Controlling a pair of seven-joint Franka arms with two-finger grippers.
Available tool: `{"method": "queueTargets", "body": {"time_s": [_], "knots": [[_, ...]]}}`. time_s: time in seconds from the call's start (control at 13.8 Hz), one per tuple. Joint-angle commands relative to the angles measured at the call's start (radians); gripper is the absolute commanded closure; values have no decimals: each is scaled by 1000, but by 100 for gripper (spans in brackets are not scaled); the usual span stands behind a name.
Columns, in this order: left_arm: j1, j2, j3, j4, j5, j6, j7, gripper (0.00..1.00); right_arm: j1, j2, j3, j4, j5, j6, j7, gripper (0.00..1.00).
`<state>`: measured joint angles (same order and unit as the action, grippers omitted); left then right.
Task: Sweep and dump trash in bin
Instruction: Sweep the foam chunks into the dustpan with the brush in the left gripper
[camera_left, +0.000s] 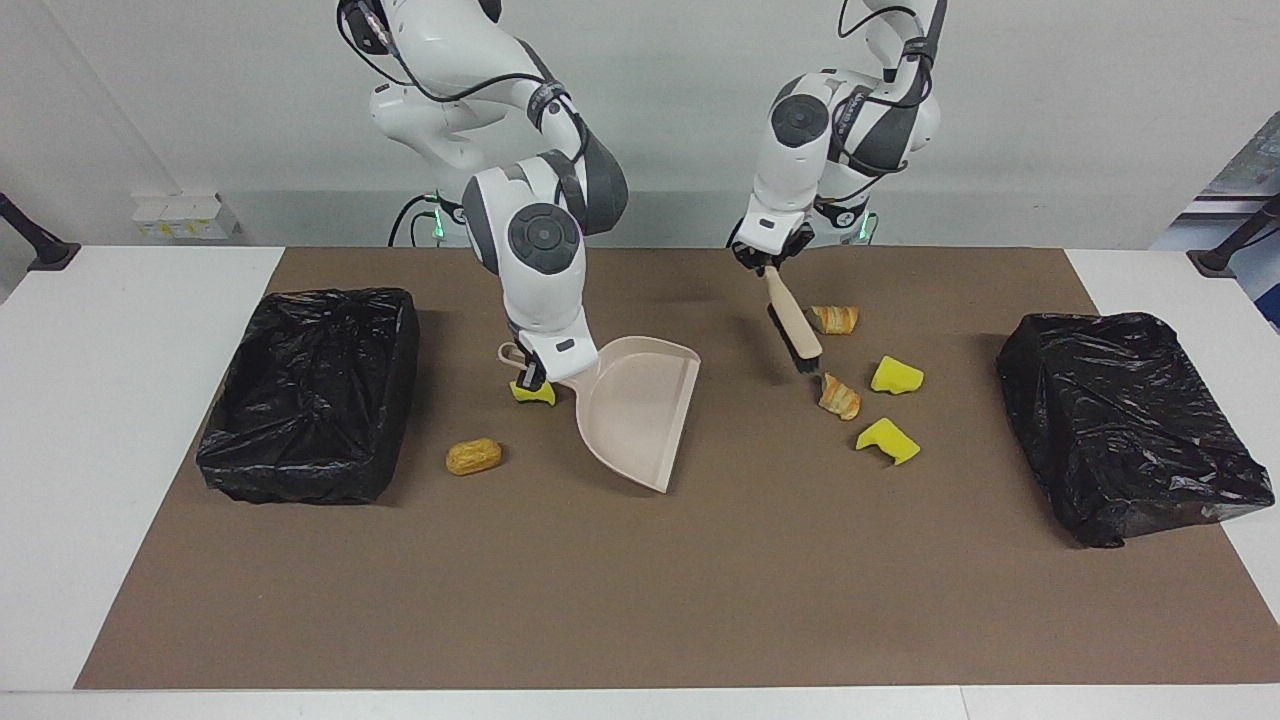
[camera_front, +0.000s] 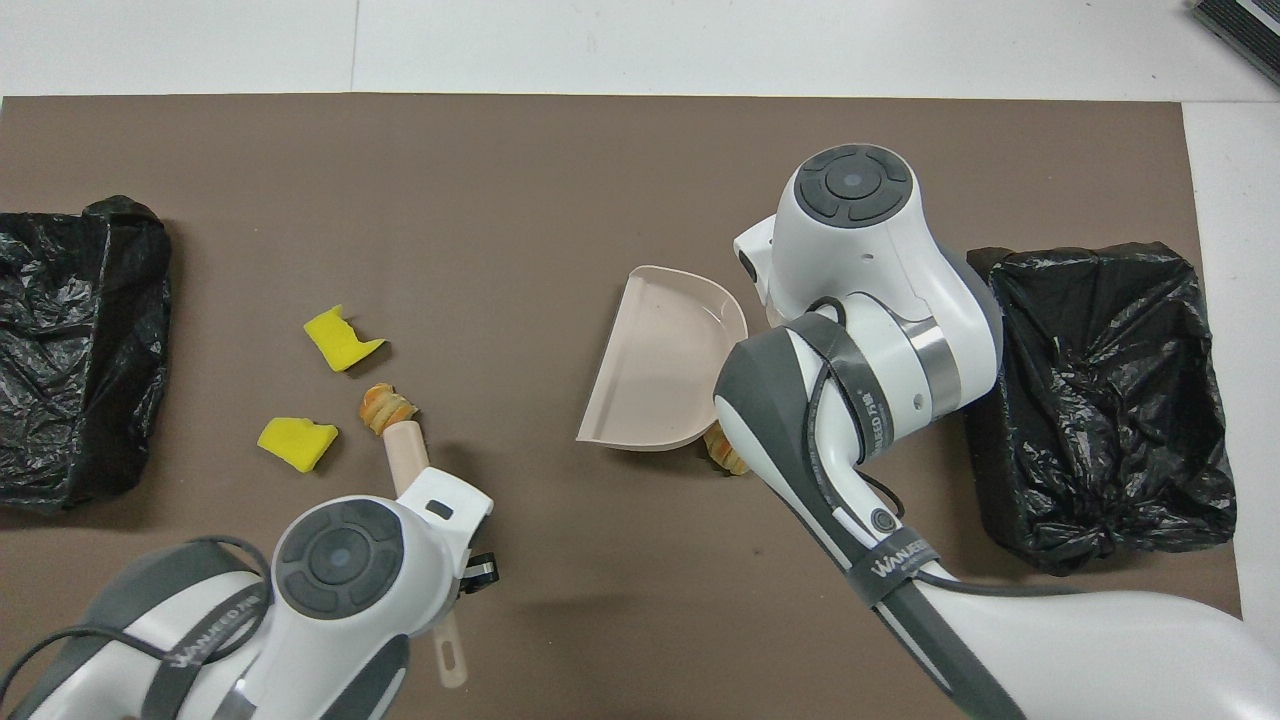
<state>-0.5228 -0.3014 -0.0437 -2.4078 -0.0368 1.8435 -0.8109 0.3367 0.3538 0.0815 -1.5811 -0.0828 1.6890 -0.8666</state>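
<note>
Beige dustpan (camera_left: 637, 415) gripped at its handle by right gripper (camera_left: 533, 371), yellow wedge (camera_left: 533, 392) just beside. Brush (camera_left: 794, 330) clamped in left gripper (camera_left: 764, 262), bristles held clear of bread bit (camera_left: 839, 396). Overhead view shows bread bit (camera_left: 473, 456) near dustpan.

A white worktop (camera_left: 120, 420) serves as the landmark surface; a large brown mat (camera_left: 640, 580) covers most of it, leaving white margins at both ends and along the edges. A plain pale grey wall (camera_left: 1050, 110) rises past the worktop's robot-side edge. A white socket block (camera_left: 183, 214) sits low against that wall, toward the right arm's end. Black stand feet (camera_left: 40, 245) rest at the worktop's corners there. Lighting is even, with soft shadows.
</note>
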Motion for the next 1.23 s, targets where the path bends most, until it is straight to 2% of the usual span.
{"method": "queueTargets", "body": {"time_s": [0.0,0.29,0.43,0.58,0.72,0.94,1.16], "knots": [[85,-76,-13,-28,41,-120,-5,100,22,-65,4,-104,-43,107,-11,100],[170,-231,-15,-197,41,-145,-39,100,62,-149,4,-285,-136,288,30,100],[208,-252,-16,-243,41,-148,-51,100,71,-192,4,-364,-199,320,32,100],[213,-239,-16,-251,41,-126,-63,100,74,-220,4,-417,-212,348,32,100],[213,-184,-16,-244,38,-52,-123,100,74,-222,6,-419,-213,350,27,100],[210,-50,-16,-215,35,104,-157,100,77,-216,6,-415,-212,331,15,100],[199,77,-18,-90,37,114,-137,100,88,-205,6,-413,-198,313,7,100]]}}
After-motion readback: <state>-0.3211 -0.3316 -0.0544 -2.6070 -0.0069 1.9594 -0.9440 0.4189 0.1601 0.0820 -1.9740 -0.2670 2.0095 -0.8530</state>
